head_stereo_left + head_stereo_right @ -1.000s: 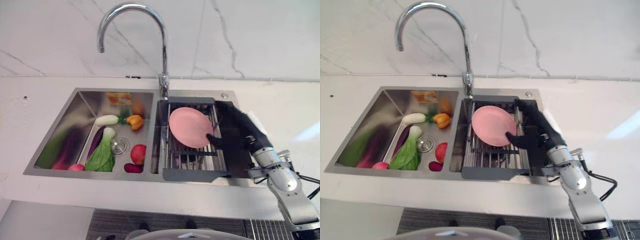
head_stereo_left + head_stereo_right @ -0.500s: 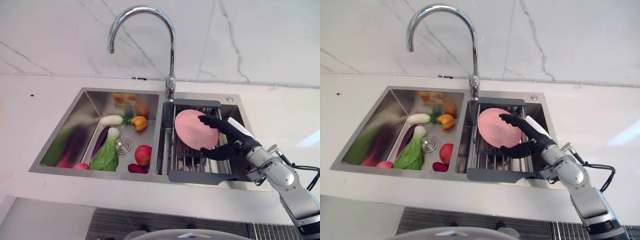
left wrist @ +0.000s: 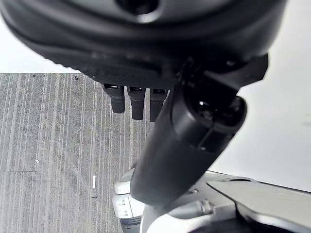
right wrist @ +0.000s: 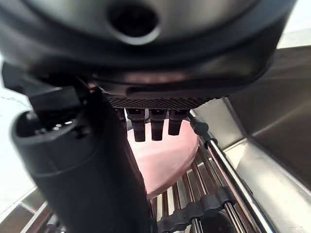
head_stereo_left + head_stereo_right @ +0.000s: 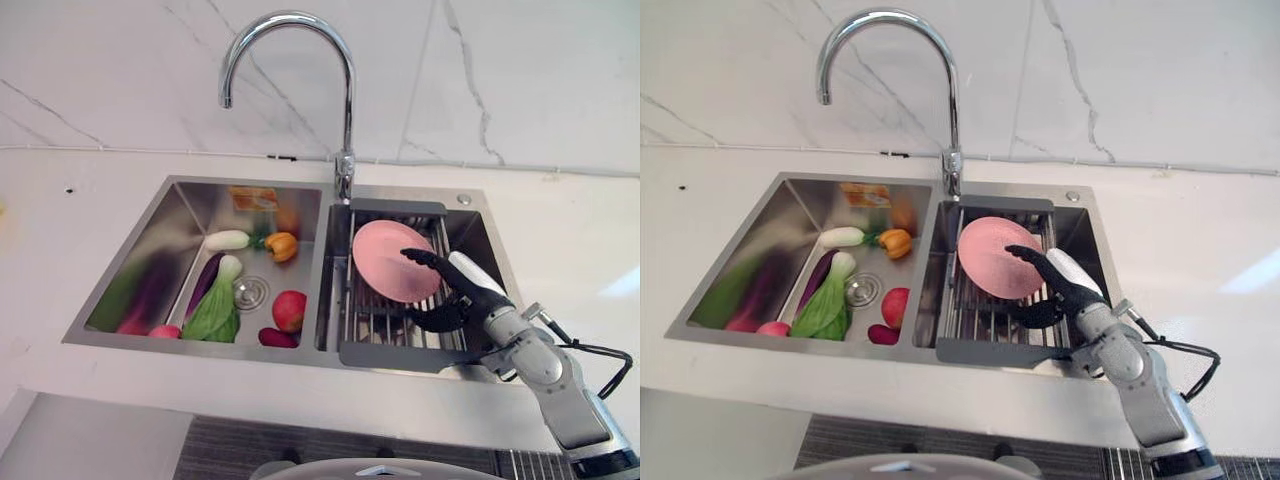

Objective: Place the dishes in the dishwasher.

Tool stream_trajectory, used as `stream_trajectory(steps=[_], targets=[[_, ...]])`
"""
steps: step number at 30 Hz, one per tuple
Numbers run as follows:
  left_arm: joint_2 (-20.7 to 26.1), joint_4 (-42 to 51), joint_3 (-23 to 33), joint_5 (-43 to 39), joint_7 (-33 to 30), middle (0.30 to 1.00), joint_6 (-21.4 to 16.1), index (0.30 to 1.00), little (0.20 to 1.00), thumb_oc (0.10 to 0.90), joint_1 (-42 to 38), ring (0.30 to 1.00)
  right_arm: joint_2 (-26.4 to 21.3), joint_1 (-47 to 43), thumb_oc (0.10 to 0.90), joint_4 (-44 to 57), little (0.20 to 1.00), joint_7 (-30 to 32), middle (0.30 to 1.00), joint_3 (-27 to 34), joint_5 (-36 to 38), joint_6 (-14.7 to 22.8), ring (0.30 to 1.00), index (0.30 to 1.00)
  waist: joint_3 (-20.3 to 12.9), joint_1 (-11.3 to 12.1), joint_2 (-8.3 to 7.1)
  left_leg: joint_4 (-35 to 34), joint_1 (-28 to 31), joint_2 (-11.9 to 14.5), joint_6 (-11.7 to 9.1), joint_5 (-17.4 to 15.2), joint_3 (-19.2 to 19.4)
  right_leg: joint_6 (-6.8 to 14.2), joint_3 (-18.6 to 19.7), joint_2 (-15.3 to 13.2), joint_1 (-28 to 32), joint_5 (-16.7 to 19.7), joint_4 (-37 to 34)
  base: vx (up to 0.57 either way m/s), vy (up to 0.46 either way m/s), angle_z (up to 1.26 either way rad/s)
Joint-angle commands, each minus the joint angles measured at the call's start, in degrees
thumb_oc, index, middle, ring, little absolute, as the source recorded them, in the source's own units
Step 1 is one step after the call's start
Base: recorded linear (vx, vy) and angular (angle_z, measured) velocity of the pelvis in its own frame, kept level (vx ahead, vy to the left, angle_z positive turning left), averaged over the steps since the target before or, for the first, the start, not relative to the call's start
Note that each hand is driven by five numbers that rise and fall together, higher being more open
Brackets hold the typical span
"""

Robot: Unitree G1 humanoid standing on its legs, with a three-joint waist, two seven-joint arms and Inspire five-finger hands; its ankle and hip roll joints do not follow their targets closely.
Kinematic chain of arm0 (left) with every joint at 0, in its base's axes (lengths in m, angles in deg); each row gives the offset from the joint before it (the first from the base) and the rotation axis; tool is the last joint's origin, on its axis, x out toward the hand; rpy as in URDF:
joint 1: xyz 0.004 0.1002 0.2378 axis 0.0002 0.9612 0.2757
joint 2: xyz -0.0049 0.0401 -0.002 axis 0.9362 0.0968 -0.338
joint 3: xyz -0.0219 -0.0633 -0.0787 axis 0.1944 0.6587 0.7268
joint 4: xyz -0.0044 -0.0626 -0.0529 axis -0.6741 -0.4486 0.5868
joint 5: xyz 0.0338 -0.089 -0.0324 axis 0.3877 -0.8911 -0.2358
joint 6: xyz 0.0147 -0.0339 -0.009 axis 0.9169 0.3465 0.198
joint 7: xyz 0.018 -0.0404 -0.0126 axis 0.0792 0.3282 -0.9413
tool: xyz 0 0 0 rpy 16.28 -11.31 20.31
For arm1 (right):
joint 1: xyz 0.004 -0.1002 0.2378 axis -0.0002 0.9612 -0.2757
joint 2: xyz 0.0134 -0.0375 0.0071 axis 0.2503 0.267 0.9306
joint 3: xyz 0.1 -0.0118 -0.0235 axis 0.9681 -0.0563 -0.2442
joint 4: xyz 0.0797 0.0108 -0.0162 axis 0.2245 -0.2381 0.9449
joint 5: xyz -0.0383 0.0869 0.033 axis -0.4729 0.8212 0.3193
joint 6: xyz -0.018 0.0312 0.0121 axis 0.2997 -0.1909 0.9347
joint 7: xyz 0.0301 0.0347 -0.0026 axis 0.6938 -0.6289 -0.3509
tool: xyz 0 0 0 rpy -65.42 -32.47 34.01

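Note:
A pink plate leans upright in the dark dish rack that sits in the right sink basin. My right hand is at the plate's right edge, open. Its straight fingers reach across the plate's face and the thumb sits lower over the rack bars. In the right wrist view the plate shows just past the fingers; I cannot tell whether they touch it. My left hand hangs open over a grey striped floor, holding nothing.
A tall curved faucet rises behind the divider between the basins. The left basin holds bok choy, an eggplant, a red apple, an orange pepper and a white radish. White countertop surrounds the sink.
The camera has shifted slightly. My right hand has moved lower and turned, its fingers still spread. The plate stays leaning in the rack.

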Motion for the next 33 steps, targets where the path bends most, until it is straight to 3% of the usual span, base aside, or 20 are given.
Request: stream_trajectory(steps=[1, 8, 19, 33], targets=[[-0.58, -3.82, -1.34, 1.67, -1.17, 0.900, 0.45, 0.900, 0.900, 0.800, -2.60, 0.900, -1.19, -3.00, 0.800, 6.08, 0.900, 8.00, 0.900, 3.09, -8.32, 4.40, 0.900, 0.900, -1.16, 2.03, -0.94, 0.20, -0.99, 0.46, -1.09, -1.07, -1.99, 4.41, -4.25, -4.61, 0.30, -0.54, 1.92, -0.02, 0.027, 0.04], [-1.01, -3.69, -2.00, 2.56, -2.78, 0.900, 0.78, 0.900, 0.900, 0.800, -2.44, 0.900, 0.49, -4.64, 0.800, 2.99, 0.900, 13.24, 0.900, -0.16, -18.06, 4.38, 0.900, 0.900, -1.01, 2.62, -0.75, 0.20, -0.80, 0.08, -0.84, -1.47, -2.19, 4.50, -4.46, -4.86, 0.53, -0.64, 1.91, -0.01, 0.013, 0.03], [-1.37, -2.96, -3.58, 3.00, -4.69, 0.900, 0.49, 0.900, 0.900, 0.800, -2.15, 0.900, 0.82, -8.75, 0.800, -1.03, 0.900, 20.01, 0.900, -4.40, -25.35, 4.04, 0.900, 0.900, -0.68, 3.45, -0.26, 0.20, -1.12, -0.43, -0.62, -0.98, -2.22, 4.55, -4.60, -5.30, 0.46, -0.10, 1.83, 0.00, 0.006, 0.00], [-1.42, -2.05, -6.40, 2.66, -7.34, 0.900, -0.51, 0.900, 0.900, 0.800, -2.22, 0.900, 0.58, -16.98, 0.800, -10.95, 0.900, 30.70, 0.900, -8.99, -32.72, 0.78, 0.900, 0.900, -1.10, 4.90, 0.45, 0.20, -1.00, -0.63, -0.68, -1.66, -2.62, 4.75, -5.08, -5.73, 1.14, -0.52, 1.28, 0.00, 0.002, 0.00]])
